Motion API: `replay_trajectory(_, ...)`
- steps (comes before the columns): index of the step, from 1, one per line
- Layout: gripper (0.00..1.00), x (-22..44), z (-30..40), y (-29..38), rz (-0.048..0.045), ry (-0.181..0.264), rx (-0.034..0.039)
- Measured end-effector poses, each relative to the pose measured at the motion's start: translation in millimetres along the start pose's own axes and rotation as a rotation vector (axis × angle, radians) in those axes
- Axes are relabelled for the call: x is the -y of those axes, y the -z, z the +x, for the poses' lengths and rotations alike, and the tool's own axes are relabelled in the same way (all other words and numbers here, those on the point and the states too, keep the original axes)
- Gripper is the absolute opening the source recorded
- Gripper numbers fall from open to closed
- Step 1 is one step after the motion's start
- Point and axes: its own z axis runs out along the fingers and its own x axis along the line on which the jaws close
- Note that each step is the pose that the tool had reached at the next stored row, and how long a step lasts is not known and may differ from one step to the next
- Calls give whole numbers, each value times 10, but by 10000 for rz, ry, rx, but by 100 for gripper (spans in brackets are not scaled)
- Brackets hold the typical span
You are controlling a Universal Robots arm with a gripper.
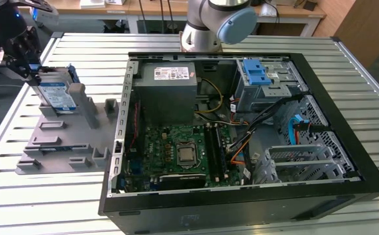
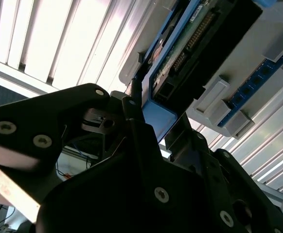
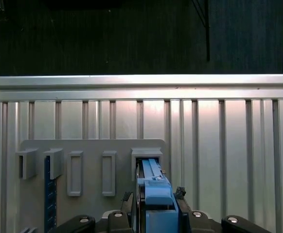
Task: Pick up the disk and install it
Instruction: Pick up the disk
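Observation:
The disk [image 1: 54, 96], silver with a white-and-blue label and a blue carrier frame, stands on edge in a slot of the grey fixture [image 1: 62, 147] at the exterior view's left. My gripper [image 1: 36, 73] is at its upper end. In the first wrist view the black fingers [image 3: 181, 193] press both sides of the blue carrier [image 3: 156, 204], so my gripper [image 3: 155, 195] is shut on it. The second wrist view shows the disk's circuit-board side [image 2: 195, 39] and its blue frame corner [image 2: 158, 119] between the jaws.
An open computer case [image 1: 352, 142] lies on the slatted metal table [image 1: 72, 205]. Inside are a metal drive bay with a blue latch [image 1: 256, 73], a grey power supply box [image 1: 169, 85] and a green motherboard [image 1: 183, 152]. The arm's base [image 1: 206, 27] stands behind the case.

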Motion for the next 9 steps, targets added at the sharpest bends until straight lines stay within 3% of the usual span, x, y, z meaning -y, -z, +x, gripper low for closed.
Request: replay_trajectory(9, 45, 0, 0, -9, -15, -1, -7)
